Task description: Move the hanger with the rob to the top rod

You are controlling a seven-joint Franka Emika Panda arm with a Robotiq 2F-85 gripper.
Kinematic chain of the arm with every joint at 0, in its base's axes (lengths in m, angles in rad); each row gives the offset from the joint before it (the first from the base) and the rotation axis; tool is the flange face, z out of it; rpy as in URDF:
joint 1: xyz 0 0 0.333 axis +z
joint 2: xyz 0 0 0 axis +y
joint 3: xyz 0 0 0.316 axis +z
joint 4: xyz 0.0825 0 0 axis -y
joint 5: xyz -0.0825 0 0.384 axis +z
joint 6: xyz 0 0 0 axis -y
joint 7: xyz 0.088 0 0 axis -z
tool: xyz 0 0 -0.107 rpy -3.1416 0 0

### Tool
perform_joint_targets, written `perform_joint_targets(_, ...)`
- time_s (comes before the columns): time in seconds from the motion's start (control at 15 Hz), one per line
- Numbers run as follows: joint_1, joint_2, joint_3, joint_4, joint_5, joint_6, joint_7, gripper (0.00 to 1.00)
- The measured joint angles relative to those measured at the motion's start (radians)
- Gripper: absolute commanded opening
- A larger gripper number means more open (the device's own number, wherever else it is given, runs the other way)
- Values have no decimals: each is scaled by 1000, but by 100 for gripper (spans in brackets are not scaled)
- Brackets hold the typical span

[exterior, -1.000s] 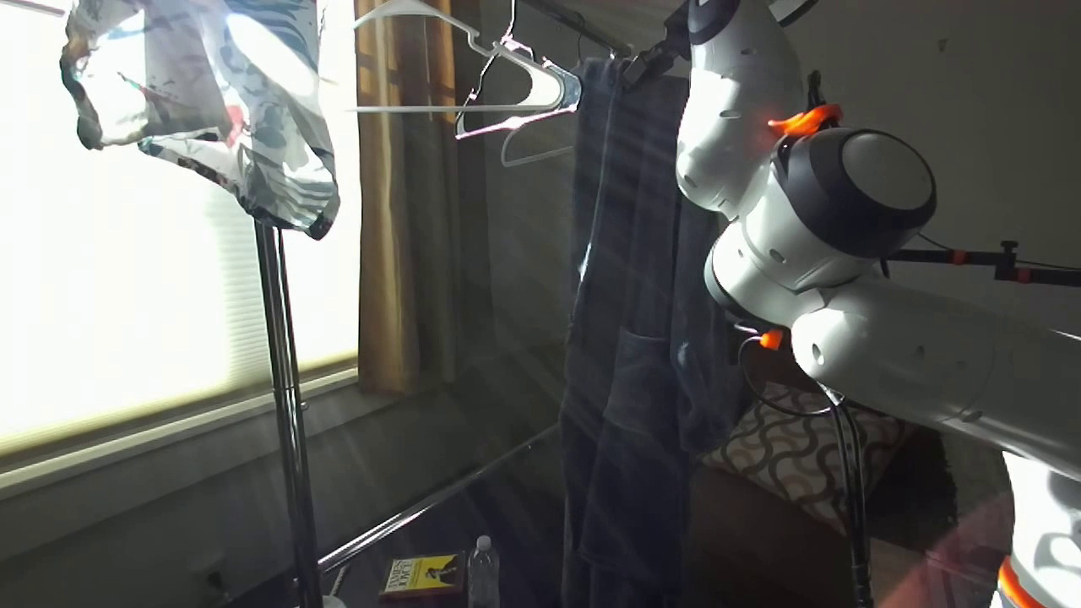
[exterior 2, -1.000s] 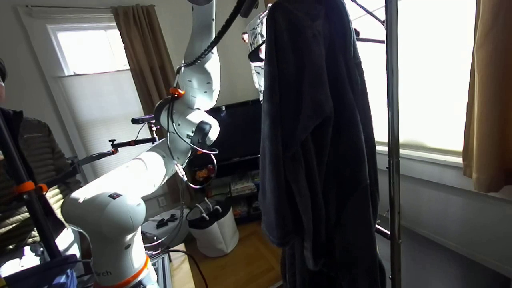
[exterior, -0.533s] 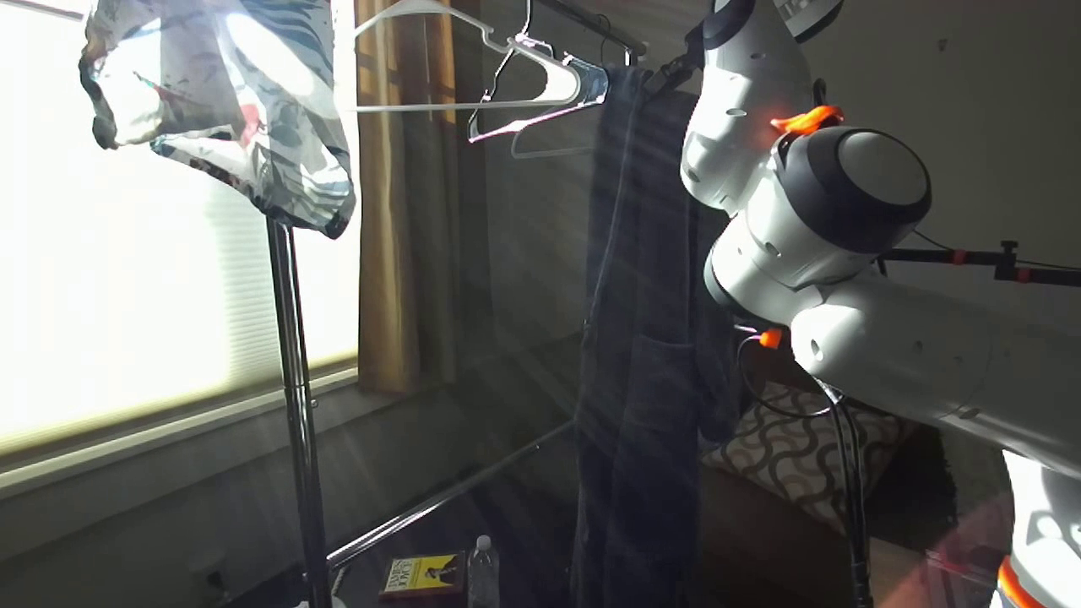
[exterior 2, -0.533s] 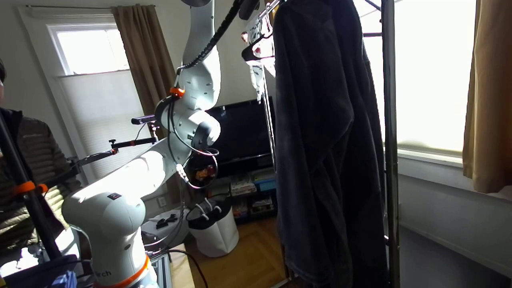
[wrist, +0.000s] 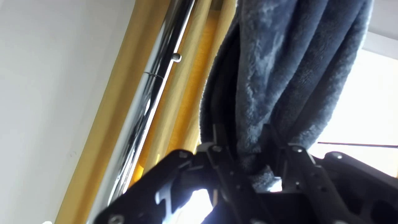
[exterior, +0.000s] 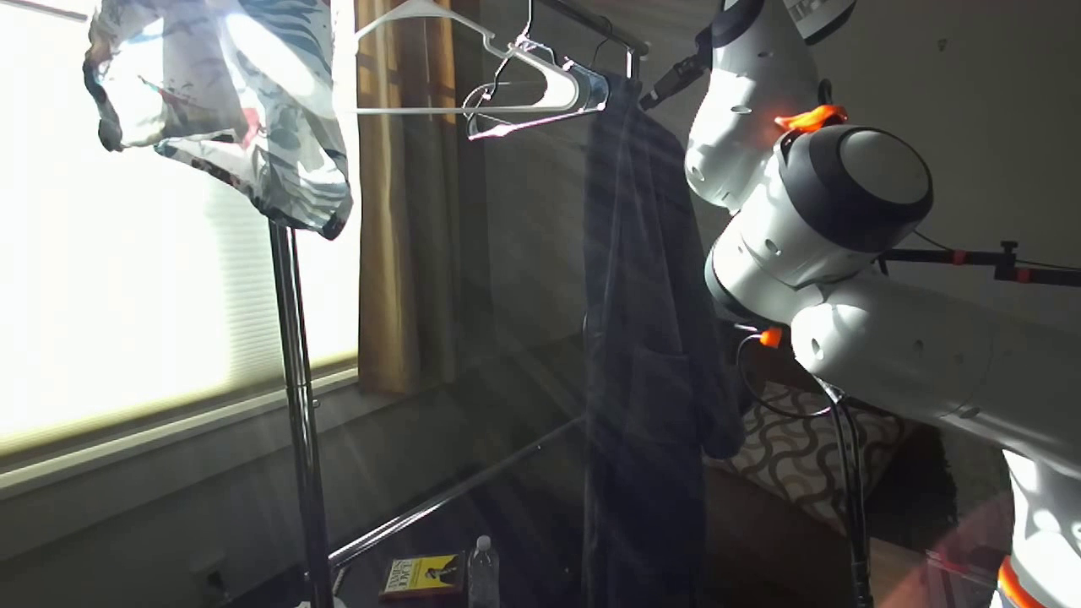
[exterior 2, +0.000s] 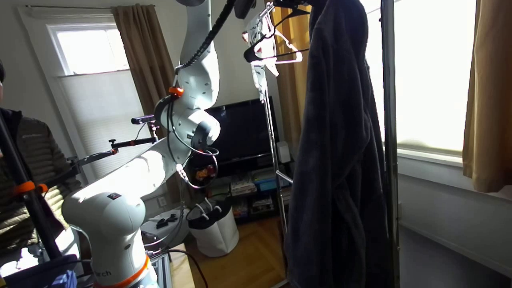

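Observation:
The dark grey-blue robe (exterior: pixel 646 338) hangs at the end of the rack's top rod (exterior: pixel 591 27) and also shows in an exterior view (exterior 2: pixel 340 152). Its own hanger is hidden inside it. My gripper (exterior: pixel 647 101) points down at the robe's shoulder, fingertips touching the cloth. In another exterior view the gripper (exterior 2: pixel 294 5) shows at the top edge beside the robe. In the wrist view, robe cloth (wrist: pixel 273 68) runs between the fingers of the gripper (wrist: pixel 242 129), which stand partly apart. A bright gap shows beside the cloth near the palm. Whether they clamp it is unclear.
Empty hangers, a white one (exterior: pixel 464 109) and a black one (exterior 2: pixel 253 55), hang on the rack beside the robe. A patterned garment (exterior: pixel 279 135) hangs at the rack's far end. Chrome poles (exterior: pixel 296 380) (exterior 2: pixel 391 140) hold the rack. A curtain (wrist: pixel 102 109) is behind.
The rack and its hangers shifted right in an exterior view, then stopped. The robe turned, and its shoulder now slopes down. The gripper tips moved a little at about the same height.

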State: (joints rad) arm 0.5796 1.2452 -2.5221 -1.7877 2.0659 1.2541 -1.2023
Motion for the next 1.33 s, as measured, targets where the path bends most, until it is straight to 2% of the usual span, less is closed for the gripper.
perform_joint_targets(0.2, 0, -2, -1, -5, 0, 0, -9, 95)
perform_joint_targets(0.27, 0, -2, -1, -6, 0, 0, -11, 99)
perform_joint_targets(0.67, -30, -19, -8, -27, 2, 1, -76, 100)
perform_joint_targets(1.0, -125, -38, 6, -80, 0, 1, -173, 100)
perform_joint_targets(1.33, -208, -38, 65, -104, -14, 1, -226, 100)
